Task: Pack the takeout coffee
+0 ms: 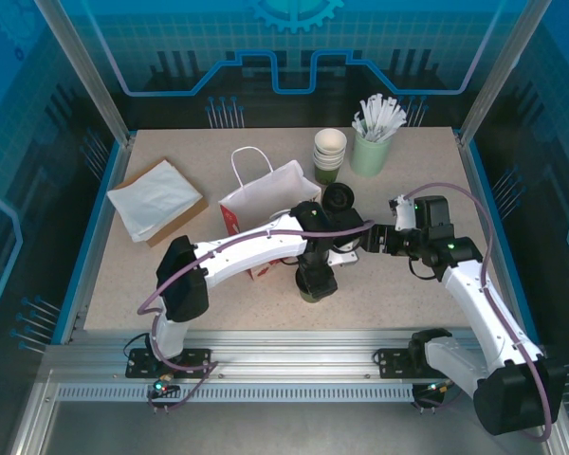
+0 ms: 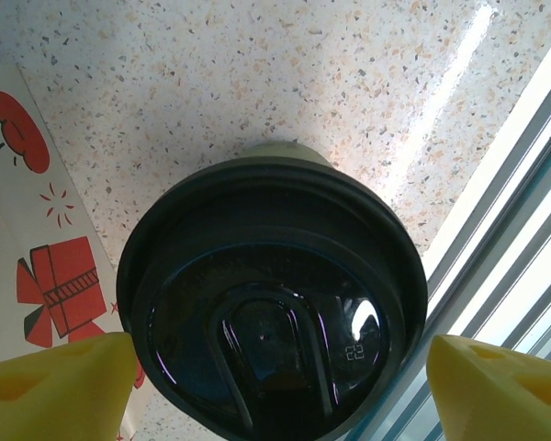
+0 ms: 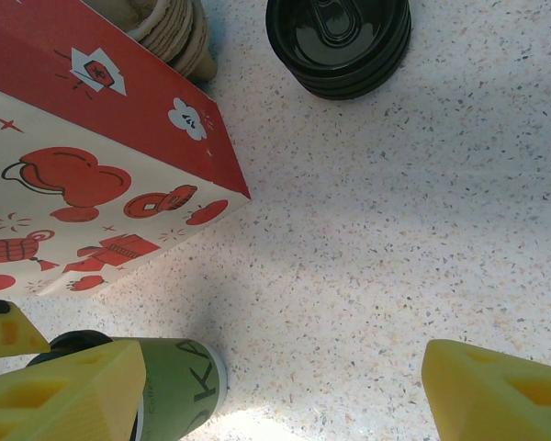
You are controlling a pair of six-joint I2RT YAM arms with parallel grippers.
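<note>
The takeout coffee (image 2: pixel 271 294) stands upright on the bench (image 2: pixel 257 83), directly beneath the left hand (image 2: pixel 277 390), whose wide-open fingers (image 2: pixel 55 386) flank it, holding nothing. The paper bag (image 1: pixel 266 201) is at its eleven o'clock. The right hand (image 3: pixel 280 395), open and empty, hovers at two o'clock.

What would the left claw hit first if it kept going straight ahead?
Probably the takeout coffee: its black lid sits centred between the left claw's open yellow fingers.
</note>
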